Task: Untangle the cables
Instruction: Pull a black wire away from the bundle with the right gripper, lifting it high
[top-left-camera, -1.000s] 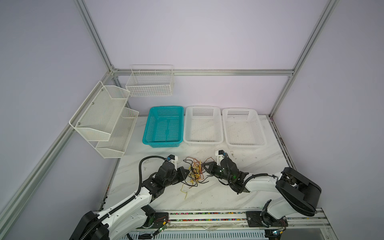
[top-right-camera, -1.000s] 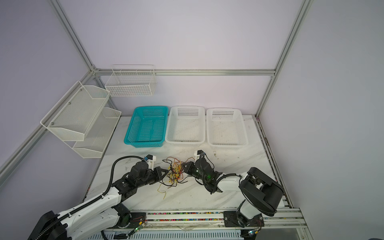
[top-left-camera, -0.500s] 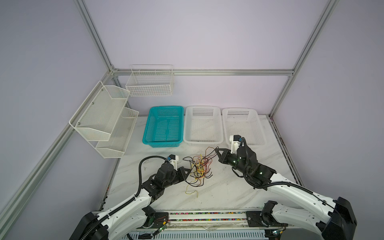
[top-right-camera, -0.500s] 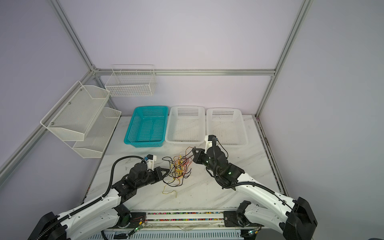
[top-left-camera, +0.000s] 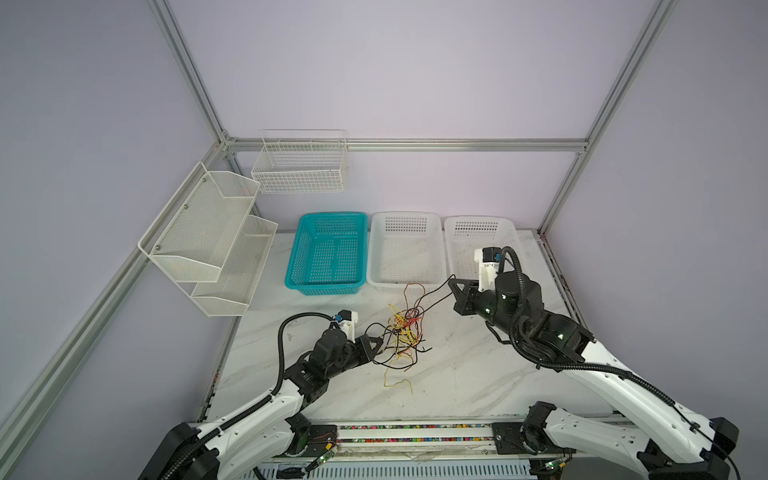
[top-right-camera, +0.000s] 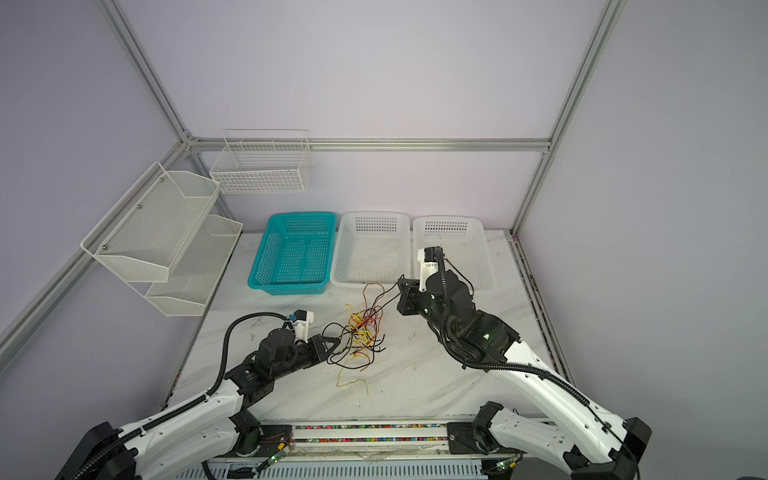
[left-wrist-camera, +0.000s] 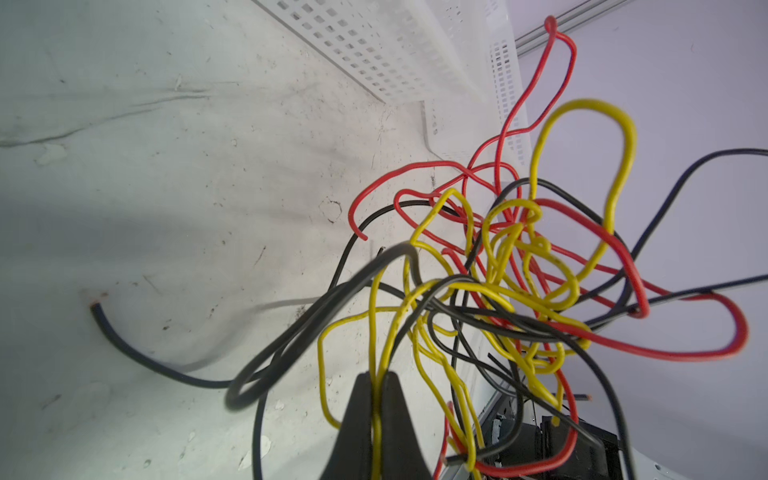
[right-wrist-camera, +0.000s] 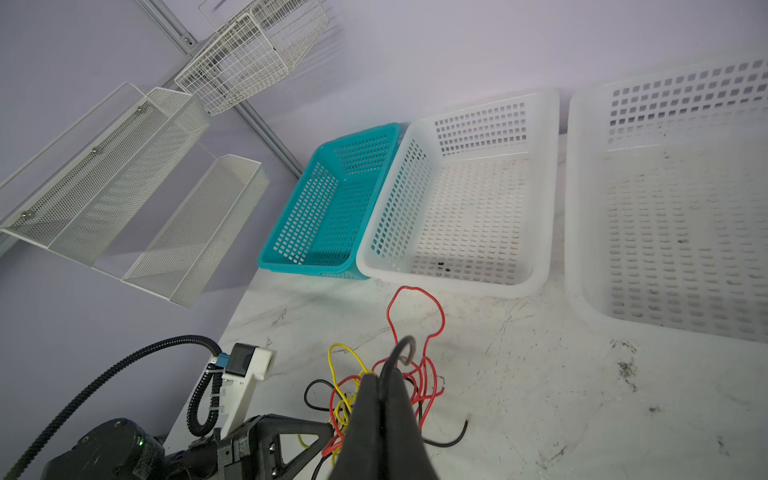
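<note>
Marble table (top-left-camera: 465, 374): the tangle of blk/yel/red cables (top-left-camera: 405, 332) lies mid-table, in front of the white basket (top-left-camera: 376, 253) and btwn the two grippers. L gripper (top-left-camera: 374, 344) is at the tangle's left edge, low nr the table. In the L wrist view its fingers (left-wrist-camera: 361, 415) are pinched tight on a yellow cable (left-wrist-camera: 377, 424). R gripper (top-left-camera: 454, 286) is beyond the tangle's right side, nr the basket front. Its fingers (right-wrist-camera: 365, 407) are clamped on one black cable (right-wrist-camera: 394, 354) that leads back to the heap.

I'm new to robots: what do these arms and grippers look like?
The left arm and right arm have white shells, black joints, green lights; a black ribbed hose follows each. The left gripper and right gripper are black with tapered fingers.
</note>
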